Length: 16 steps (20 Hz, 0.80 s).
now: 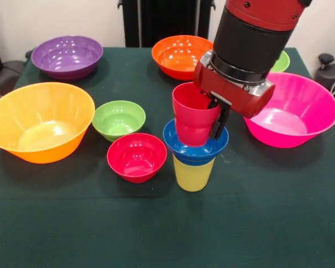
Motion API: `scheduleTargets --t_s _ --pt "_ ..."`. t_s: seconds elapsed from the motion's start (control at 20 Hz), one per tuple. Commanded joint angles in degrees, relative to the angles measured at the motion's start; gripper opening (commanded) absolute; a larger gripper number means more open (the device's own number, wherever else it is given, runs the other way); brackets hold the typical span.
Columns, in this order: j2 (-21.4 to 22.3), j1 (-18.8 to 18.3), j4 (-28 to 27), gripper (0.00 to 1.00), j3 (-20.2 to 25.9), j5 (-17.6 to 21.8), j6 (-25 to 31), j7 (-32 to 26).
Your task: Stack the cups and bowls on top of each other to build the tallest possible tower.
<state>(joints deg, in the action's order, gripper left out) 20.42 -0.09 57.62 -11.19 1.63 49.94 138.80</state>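
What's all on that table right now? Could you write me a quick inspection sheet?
Surface: dark green table, flat.
Job's things: yellow cup upright, blue bowl on it, red cup in the bowl. Small red bowl, small green bowl, big orange-yellow bowl, purple bowl, orange bowl, pink bowl stand loose.
Clutter: nothing seen.
Pincer: at the red cup's rim, a finger on either side of its wall.
Cables: nothing seen on the table.
Surroundings: white wall, black stand behind.
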Motion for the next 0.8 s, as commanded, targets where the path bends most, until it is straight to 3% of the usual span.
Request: scheduleTargets --t_s 0.05,0.8 --pt "-1.0 1.1 7.3 0.0 2.9 -1.1 -2.9 8.0" --pt "-0.7 1.4 9.4 0.0 3.0 -2.2 -6.5 8.4"
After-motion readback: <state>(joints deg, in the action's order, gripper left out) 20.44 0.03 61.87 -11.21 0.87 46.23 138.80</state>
